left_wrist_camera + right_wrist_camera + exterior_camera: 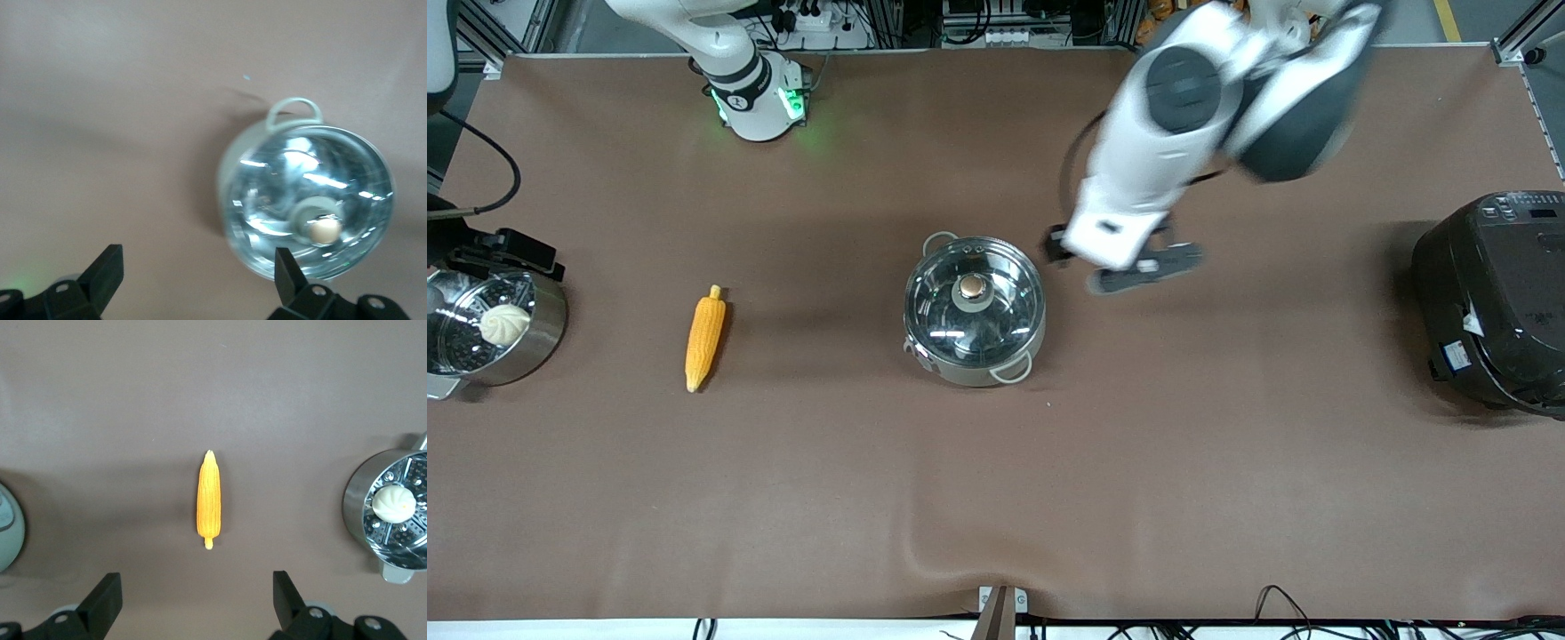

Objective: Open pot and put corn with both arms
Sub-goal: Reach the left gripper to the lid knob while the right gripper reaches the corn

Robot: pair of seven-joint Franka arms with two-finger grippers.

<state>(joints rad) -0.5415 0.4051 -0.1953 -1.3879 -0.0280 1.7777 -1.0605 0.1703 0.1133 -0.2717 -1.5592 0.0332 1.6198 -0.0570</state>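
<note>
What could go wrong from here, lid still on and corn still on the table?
1. The left gripper, open, hangs beside the pot, not over the lid knob; the knob is small, so an off-centre grasp might slip.
2. The corn lies flat and tapers; the open right gripper above it might roll it on closing.

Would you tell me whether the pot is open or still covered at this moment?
Covered. The glass lid sits level on the pot, its tan knob centred and untouched; the left gripper hangs open beside it.
</note>
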